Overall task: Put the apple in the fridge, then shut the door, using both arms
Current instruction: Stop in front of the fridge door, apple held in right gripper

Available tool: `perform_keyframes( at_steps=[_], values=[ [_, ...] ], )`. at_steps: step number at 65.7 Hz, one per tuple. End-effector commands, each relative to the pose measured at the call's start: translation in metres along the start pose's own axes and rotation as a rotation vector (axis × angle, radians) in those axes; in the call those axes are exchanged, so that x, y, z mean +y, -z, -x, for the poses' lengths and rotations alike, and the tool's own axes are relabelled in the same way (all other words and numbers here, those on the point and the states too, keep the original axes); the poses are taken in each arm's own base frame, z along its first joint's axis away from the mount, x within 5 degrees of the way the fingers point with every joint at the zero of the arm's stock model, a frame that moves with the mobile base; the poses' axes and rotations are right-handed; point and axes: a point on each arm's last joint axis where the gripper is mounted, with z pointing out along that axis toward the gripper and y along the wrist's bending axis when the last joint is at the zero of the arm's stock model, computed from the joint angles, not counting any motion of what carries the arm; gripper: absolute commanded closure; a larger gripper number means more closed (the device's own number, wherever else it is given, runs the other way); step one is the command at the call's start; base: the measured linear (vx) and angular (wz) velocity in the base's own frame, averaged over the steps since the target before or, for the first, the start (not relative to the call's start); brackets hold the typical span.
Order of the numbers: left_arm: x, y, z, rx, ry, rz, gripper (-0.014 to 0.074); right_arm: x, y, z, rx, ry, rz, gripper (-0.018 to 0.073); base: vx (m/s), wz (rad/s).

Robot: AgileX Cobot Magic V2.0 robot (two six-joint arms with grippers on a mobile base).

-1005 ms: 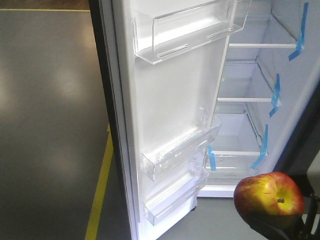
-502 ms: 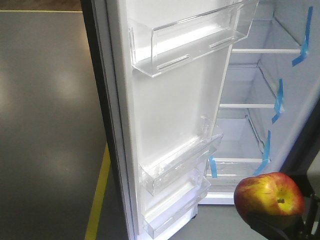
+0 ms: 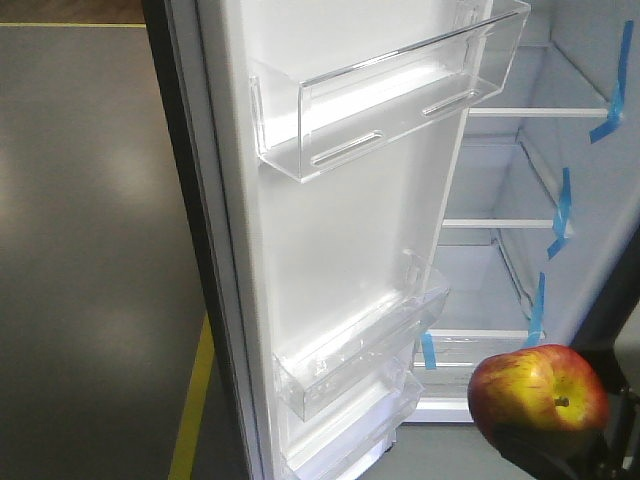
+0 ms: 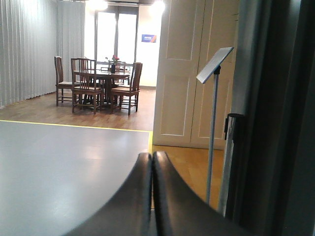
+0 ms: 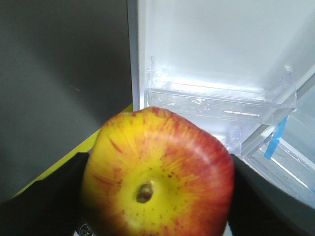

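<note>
- Apple: clamped in the right gripper, stem dimple facing the wrist camera, outside the fridge, in front of its lower shelves.
- Door: standing open, white lining exposed.
- Left gripper: fingers pressed together, holding nothing.

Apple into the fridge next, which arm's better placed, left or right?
Right. The right gripper holds the apple in front of the open fridge; the left gripper is shut and empty, facing the room.
</note>
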Motion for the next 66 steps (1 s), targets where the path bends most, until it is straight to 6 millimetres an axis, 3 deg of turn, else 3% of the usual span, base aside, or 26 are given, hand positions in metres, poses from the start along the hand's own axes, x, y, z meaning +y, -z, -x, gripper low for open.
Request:
perform_keyframes(
  at_steps=[1,66],
  values=[
    [0.0006,0.0012,-0.0022,-0.058,0.009,-0.006,0.0602,-0.0007,0.0074,0.0125,-0.098,0.007,-0.009,0.0376,0.08,-0.01],
    [0.0006,0.0012,-0.0022,-0.058,0.009,-0.006,0.0602,-0.0007,0.0074,0.0124,-0.097,0.007,-0.008,0.0376,0.02,-0.02]
  ],
)
